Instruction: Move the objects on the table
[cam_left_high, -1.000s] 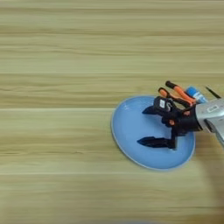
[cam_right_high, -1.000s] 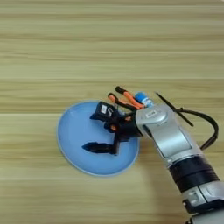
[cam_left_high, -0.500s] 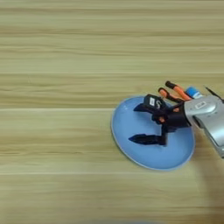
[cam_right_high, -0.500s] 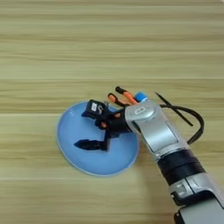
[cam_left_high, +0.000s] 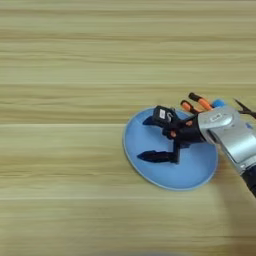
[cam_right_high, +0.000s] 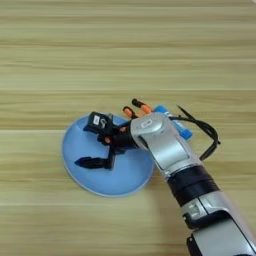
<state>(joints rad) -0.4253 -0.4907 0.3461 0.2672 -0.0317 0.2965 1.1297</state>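
plate (cam_left_high: 150, 170): on table (cam_left_high: 60, 65), right of centre, nearer the front edge
gripper (cam_right_high: 93, 142): over the plate's middle, arm (cam_right_high: 170, 150) coming in from front-right across the plate's right rim
fingers (cam_right_high: 92, 162): spread apart, one toward the plate's back rim, one toward its front-left
tube (cam_right_high: 175, 125): on table just behind-right of the plate, mostly hidden by the arm
hand tools (cam_left_high: 199, 101): behind the arm, at the plate's back-right rim, next to the tube
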